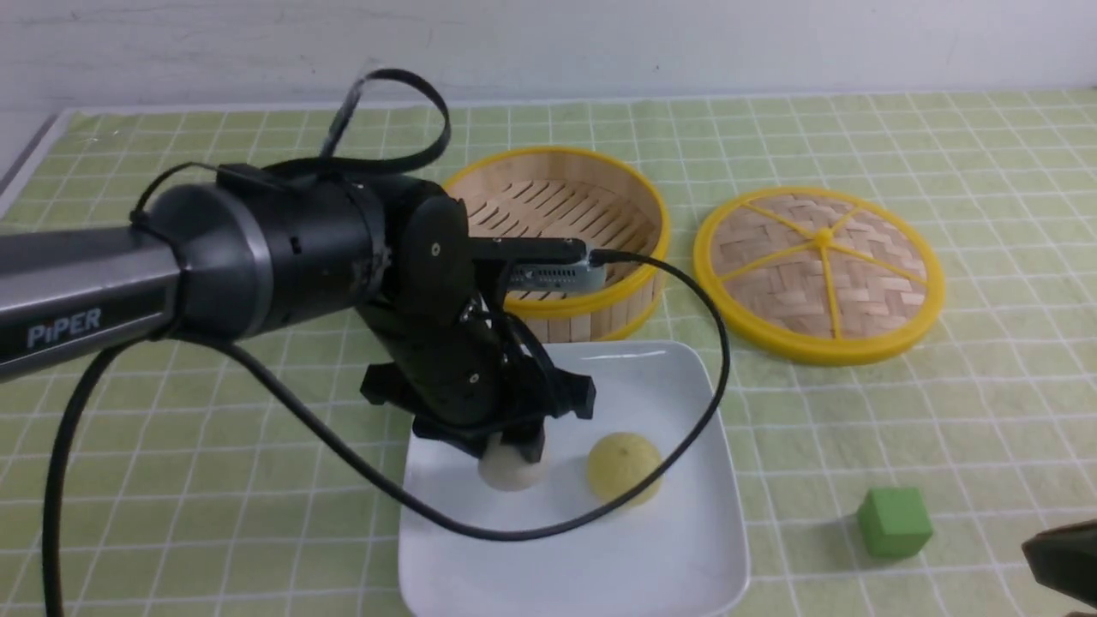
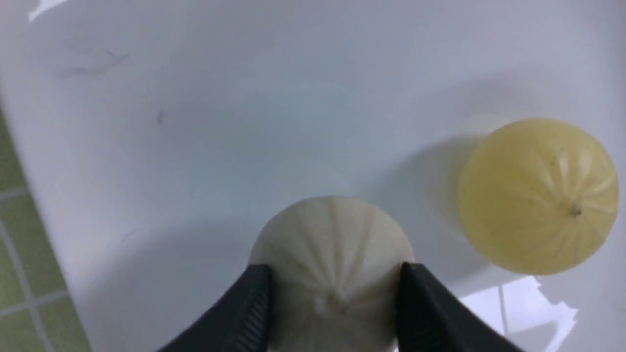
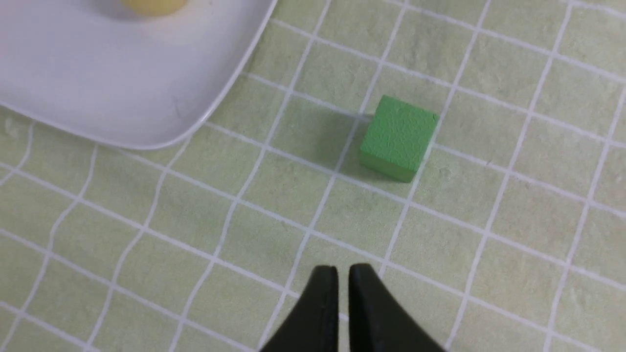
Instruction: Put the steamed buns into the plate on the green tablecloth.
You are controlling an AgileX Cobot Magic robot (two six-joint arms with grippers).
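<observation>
Off-white bun (image 1: 512,473) sits on the plate (image 1: 651,557), lower centre of front view. Yellow bun (image 1: 624,467) lies just right of it, apart. Left gripper (image 2: 335,278) is spread wide, one finger at each flank of the off-white bun; contact unclear. Right gripper (image 3: 343,276) hangs over the green tablecloth (image 3: 146,220), fingers almost together, empty.

tablecloth (image 1: 943,171): lies under everything.
plate (image 1: 686,548): on the tablecloth, front centre, just before the steamer basket.
left bun (image 1: 512,473): on the plate, under the left gripper (image 1: 512,447), jaws at its two sides.
right bun (image 1: 624,467): on the plate, right of the left bun, apart from it.
steamer basket (image 1: 638,287): behind the plate.
lid (image 1: 818,274): flat on the tablecloth, just right of the steamer basket.
cube (image 1: 894,523): on the tablecloth, right of the plate, before the lid.
right gripper (image 3: 342,271): over the tablecloth, right of the cube and nearer.
</observation>
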